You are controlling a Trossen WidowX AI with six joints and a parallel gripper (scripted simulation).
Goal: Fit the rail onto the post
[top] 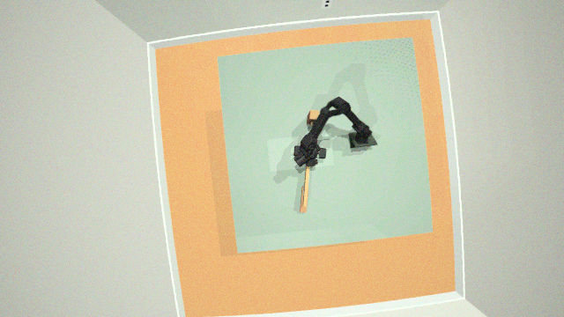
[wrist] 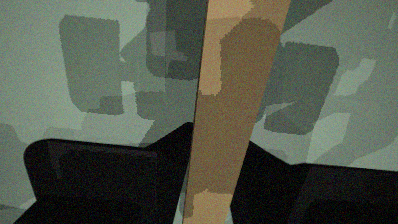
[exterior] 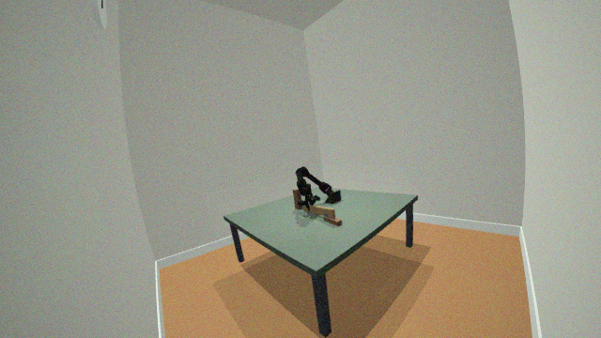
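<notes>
The long wooden rail [top: 307, 185] [exterior: 324, 211] [wrist: 240, 60] runs from under the arm to the low footboard block [exterior: 334, 222]. Its far end is at that block; the bracket is too small to make out. My gripper [wrist: 220, 135] is shut on the rail, one dark finger against each side, and it also shows in the exterior view [exterior: 308, 206]. In the top view the arm's wrist hides the fingers and the rail's near part. The short wooden post [top: 314, 116] [exterior: 297, 199] stands upright beyond the gripper. The pegs and the rail's end holes cannot be made out.
The arm's dark base [top: 362, 140] [exterior: 334, 196] stands on the green table [top: 374, 198] [exterior: 300, 249], to the right of the rail in the top view. The arm arches from it past the post. Shadows of the arm fall around the rail.
</notes>
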